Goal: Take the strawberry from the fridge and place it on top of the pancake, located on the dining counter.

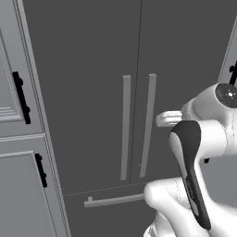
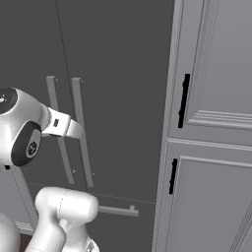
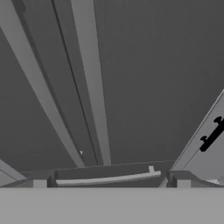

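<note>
Start of task, as I read it: the fridge (image 1: 115, 69) stands shut, both doors closed and its two bar handles (image 1: 126, 127) untouched, so the strawberry is presumably behind them, unseen. My gripper (image 3: 111, 181) points at the doors, jaws wide and empty, right handle toward 12 o'clock; opening, picking and carrying all remain

Arm bent at the elbow, reaching forward; gripper (image 3: 111, 183) level, fingers (image 3: 40, 180) spread wide apart, holding nothing.
</note>
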### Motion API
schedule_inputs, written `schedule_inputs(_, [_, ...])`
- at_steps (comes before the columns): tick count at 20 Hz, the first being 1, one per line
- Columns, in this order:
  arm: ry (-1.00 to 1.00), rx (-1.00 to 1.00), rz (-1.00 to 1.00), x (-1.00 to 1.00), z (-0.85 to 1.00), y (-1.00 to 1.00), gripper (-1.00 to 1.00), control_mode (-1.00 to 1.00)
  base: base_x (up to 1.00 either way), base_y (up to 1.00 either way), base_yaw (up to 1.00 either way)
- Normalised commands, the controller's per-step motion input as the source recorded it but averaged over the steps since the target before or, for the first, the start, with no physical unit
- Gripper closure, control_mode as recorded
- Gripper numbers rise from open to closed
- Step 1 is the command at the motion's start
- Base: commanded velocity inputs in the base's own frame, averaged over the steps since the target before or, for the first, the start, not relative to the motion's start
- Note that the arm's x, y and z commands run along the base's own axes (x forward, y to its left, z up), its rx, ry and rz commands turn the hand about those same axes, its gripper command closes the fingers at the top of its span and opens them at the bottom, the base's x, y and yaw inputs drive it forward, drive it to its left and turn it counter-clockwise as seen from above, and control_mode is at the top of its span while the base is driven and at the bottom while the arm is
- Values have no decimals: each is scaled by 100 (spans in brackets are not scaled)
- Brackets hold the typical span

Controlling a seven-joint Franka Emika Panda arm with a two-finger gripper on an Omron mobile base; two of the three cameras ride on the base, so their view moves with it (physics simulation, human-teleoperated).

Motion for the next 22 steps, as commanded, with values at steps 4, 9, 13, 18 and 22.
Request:
schedule_inputs(4, [0,4,0,-61,0,3,-100,-100,0,0,0])
schedule_inputs(9, [-2,0,0,-20,-1,6,-100,100,-4,29,0])
schedule_inputs(13, [0,0,0,0,0,0,-100,100,0,61,0])
schedule_inputs(18, [0,0,0,0,0,0,-100,100,-26,6,0])
schedule_inputs(22, [0,0,0,0,0,0,-100,100,-75,-14,0])
